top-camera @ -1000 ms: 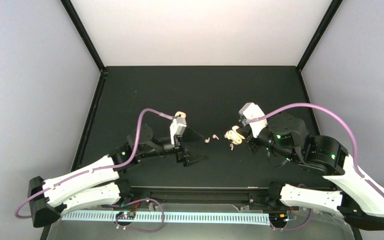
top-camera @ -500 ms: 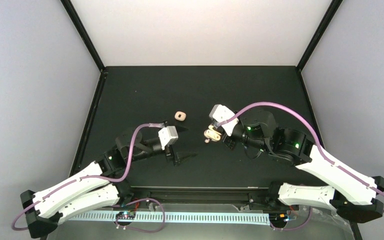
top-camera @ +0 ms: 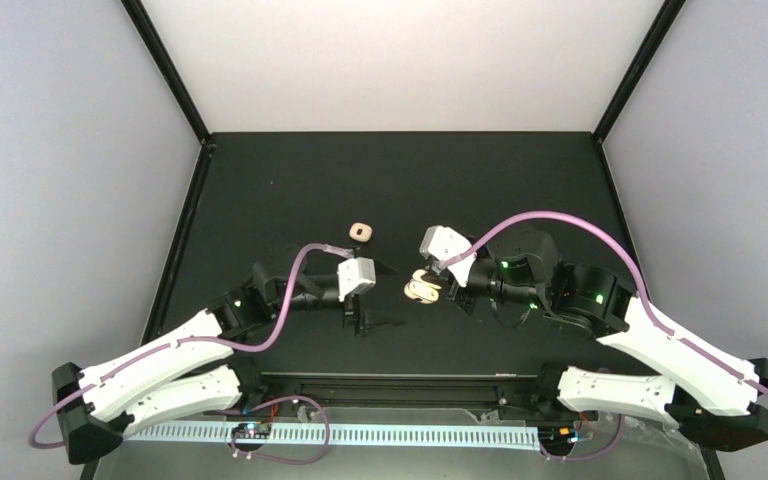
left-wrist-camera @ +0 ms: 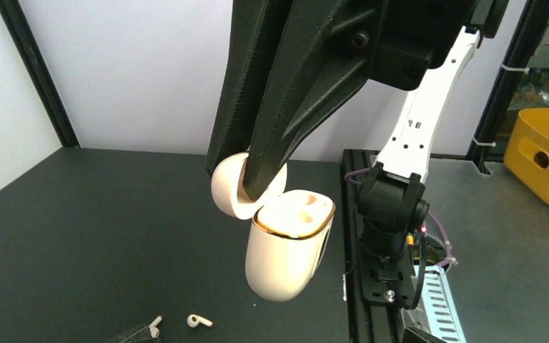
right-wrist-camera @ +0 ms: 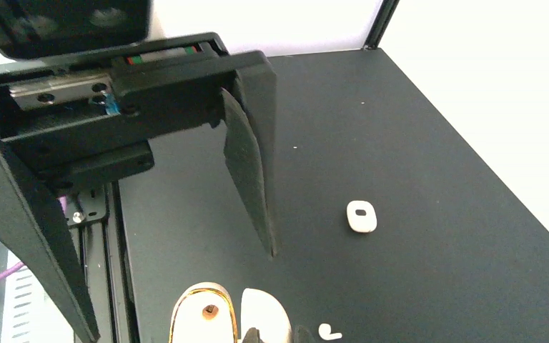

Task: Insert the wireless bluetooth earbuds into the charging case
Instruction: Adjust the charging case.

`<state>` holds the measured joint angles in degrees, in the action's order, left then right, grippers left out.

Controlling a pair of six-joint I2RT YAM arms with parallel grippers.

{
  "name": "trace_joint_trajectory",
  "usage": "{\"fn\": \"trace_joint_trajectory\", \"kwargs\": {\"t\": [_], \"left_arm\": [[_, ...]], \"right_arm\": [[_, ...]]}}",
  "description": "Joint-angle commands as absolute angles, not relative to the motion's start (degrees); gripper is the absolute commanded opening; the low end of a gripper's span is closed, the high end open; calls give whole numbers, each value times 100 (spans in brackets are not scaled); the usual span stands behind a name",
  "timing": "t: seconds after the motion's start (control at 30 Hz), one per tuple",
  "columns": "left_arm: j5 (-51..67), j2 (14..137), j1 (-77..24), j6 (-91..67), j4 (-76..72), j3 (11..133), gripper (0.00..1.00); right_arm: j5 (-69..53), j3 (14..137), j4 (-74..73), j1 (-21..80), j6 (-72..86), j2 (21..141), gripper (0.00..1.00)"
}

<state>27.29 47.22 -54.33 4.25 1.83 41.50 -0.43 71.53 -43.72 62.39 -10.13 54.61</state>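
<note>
over the counter [left-wrist-camera: 78, 236] | right claw [left-wrist-camera: 246, 189] clamps open charging case [left-wrist-camera: 286, 250] by its lid | left claw [right-wrist-camera: 180, 289] wide, empty | earbuds [left-wrist-camera: 200, 321] on counter below | step, likely: fetch earbud | next: fine pinch

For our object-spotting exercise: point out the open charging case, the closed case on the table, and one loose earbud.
open charging case [left-wrist-camera: 286, 250], left wrist view, cream body below the gold rim.
closed case [right-wrist-camera: 363, 222], right wrist view, white top face.
earbud [left-wrist-camera: 199, 321], left wrist view, its middle.
</note>
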Motion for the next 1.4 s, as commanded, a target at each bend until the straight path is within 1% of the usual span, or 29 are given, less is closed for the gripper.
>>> {"fn": "trace_joint_trajectory", "kwargs": {"t": [0.0,0.17,0.23,0.47,0.9,0.97,1.13,1.27,1.37], "left_arm": [[3073,4974,-5405,152,-213,4476,91],[3447,5194,-5405,-225,-633,4472,80],[3502,5231,-5406,-332,-782,4476,77],[3659,5431,-5405,-380,-854,4607,65],[3870,5607,-5405,-368,-852,4691,52],[3884,5615,-5405,-380,-876,4698,48],[3906,5642,-5405,-391,-888,4702,45],[3908,5651,-5406,-412,-921,4697,45],[3915,5651,-5405,-454,-976,4702,48]], "right_arm": [[-271,7155,-4217,6271,-941,5374,1],[-263,7064,-4210,6268,-928,5285,1],[-258,7029,-4202,6275,-907,5265,1],[-329,6986,-4184,6275,-857,5273,1],[-408,7096,-4175,6275,-819,5306,1],[-409,7097,-4170,6275,-819,5306,1],[-423,7101,-4177,6275,-809,5307,1],[-424,7102,-4173,6275,-811,5315,1],[-453,7102,-4175,6275,-800,5312,1]]}}
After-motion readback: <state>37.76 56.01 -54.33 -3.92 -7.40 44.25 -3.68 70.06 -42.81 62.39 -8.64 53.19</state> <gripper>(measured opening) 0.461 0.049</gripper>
